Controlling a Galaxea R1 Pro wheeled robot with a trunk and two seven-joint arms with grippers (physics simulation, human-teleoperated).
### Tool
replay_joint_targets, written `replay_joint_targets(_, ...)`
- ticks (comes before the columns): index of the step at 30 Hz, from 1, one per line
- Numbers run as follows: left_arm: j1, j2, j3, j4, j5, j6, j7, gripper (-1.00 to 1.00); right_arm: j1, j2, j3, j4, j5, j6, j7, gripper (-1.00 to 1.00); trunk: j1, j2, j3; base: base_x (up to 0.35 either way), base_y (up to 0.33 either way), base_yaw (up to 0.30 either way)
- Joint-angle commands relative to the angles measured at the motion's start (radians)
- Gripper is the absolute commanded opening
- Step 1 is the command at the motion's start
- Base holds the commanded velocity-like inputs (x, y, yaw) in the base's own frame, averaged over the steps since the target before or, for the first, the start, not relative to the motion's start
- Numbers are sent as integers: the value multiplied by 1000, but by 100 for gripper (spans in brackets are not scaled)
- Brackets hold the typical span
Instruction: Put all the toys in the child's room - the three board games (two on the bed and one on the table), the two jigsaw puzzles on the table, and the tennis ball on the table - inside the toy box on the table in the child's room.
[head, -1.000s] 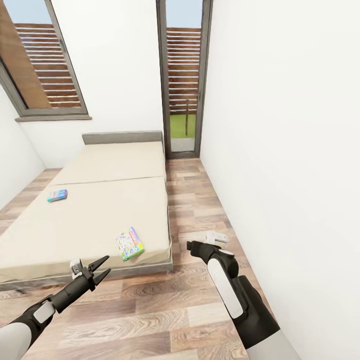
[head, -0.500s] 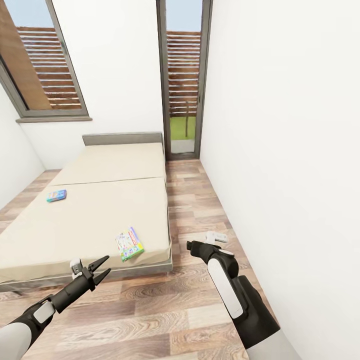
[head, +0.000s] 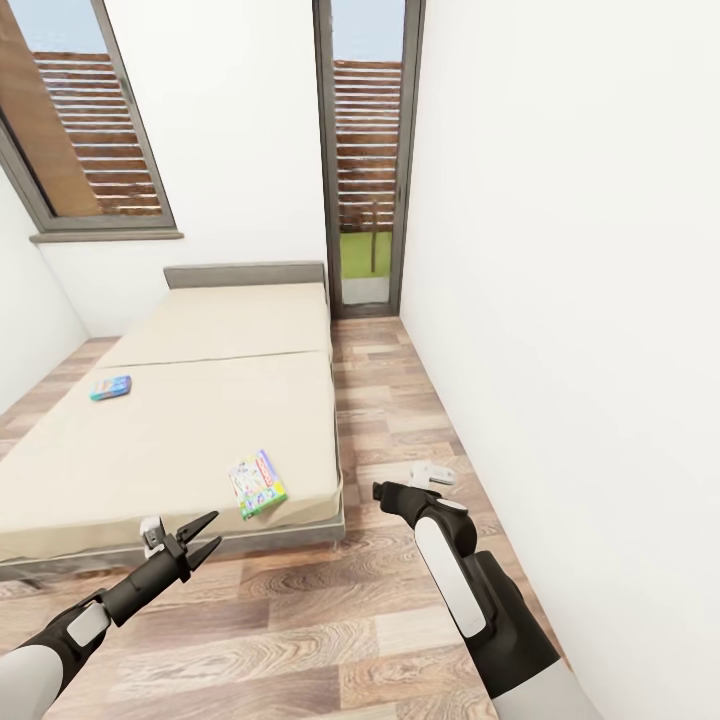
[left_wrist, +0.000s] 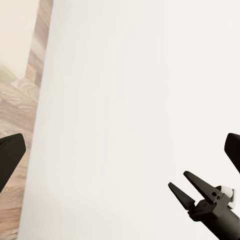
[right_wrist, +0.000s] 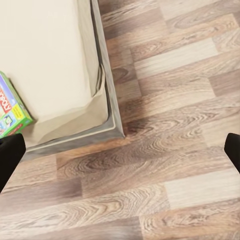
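Cream mattress on the bed (head: 180, 440) carries two board games: the small teal-blue box (head: 110, 387) far across it, and the white box (head: 257, 484) close to the near corner. Left claw (head: 197, 538) hangs empty just off the bed's near edge, fingers spread. Right claw (head: 381, 492) sits beyond the bed's corner; whether it is spread I cannot tell. Approach seems underway; next, reaching the white box.
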Motion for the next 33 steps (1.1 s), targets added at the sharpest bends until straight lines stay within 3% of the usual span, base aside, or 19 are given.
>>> replay_joint_targets(1,-1,0,-5,0,8,11,-3,100,-1,0,1,-1,-10,1,-10,100,4,-8,-4,0,0,0)
replay_joint_targets(33,-1,-9,-5,0,10,7,-12,100,-1,0,7,-1,-9,0,-10,100,127,-232,-104,0,0,0)
